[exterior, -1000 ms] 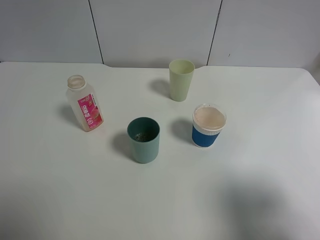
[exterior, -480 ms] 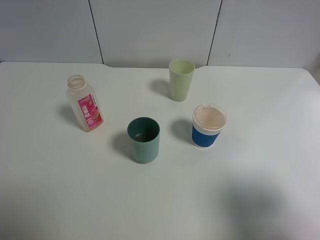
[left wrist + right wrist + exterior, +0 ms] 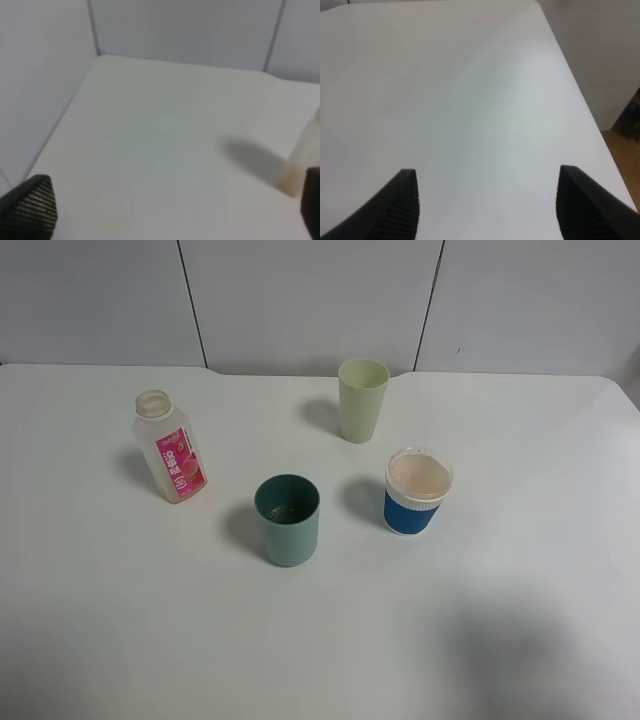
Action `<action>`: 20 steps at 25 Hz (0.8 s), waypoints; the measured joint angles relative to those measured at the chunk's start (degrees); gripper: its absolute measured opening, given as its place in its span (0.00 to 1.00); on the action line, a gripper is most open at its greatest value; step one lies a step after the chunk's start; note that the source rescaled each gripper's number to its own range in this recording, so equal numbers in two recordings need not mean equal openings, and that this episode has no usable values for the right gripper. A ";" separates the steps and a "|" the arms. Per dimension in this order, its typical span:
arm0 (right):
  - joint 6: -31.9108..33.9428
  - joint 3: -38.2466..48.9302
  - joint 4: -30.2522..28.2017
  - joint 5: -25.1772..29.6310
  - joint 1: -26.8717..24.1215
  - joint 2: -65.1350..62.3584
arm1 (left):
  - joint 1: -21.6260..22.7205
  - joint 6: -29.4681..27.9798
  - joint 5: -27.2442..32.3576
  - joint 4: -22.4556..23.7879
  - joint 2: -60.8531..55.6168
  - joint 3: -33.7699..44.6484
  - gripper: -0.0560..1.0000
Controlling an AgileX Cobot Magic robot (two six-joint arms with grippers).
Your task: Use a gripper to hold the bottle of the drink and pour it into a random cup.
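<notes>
The clear bottle (image 3: 170, 447) with a pink-red label stands upright and uncapped at the left of the white table (image 3: 120, 620). A faint brownish trace of drink (image 3: 291, 183) shows at its base in the left wrist view, where the bottle (image 3: 305, 157) is at the picture's edge. The short teal cup (image 3: 287, 520) stands upright near the middle, to the right of the bottle. Neither gripper shows in the exterior high view. My left gripper (image 3: 170, 215) is open and empty, well short of the bottle. My right gripper (image 3: 492, 210) is open and empty over bare table.
A taller pale green cup (image 3: 362, 400) stands behind the teal cup. A blue-and-white paper cup (image 3: 417, 491) stands to its right. Grey wall panels (image 3: 310, 300) close off the back. The table's right edge (image 3: 580, 95) shows in the right wrist view.
</notes>
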 joint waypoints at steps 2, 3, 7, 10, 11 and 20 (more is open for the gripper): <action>0.00 0.00 0.00 0.00 0.00 0.00 | 2.32 0.00 0.50 -1.04 -0.41 0.00 1.00; 0.00 0.00 0.00 0.00 0.00 0.00 | 3.40 0.06 0.49 -2.09 -0.41 0.09 1.00; 0.00 0.00 0.00 0.00 0.00 0.00 | 6.23 2.92 0.49 -7.07 -0.45 1.85 1.00; 0.00 0.00 0.00 0.00 0.00 0.00 | 6.98 5.31 0.66 -8.36 -0.45 3.61 1.00; 0.00 0.00 0.00 0.00 0.00 0.00 | 7.02 5.56 0.82 -8.50 -0.45 4.35 1.00; 0.00 0.00 0.00 0.00 0.00 0.00 | 7.05 6.77 1.64 -9.58 -0.45 8.70 1.00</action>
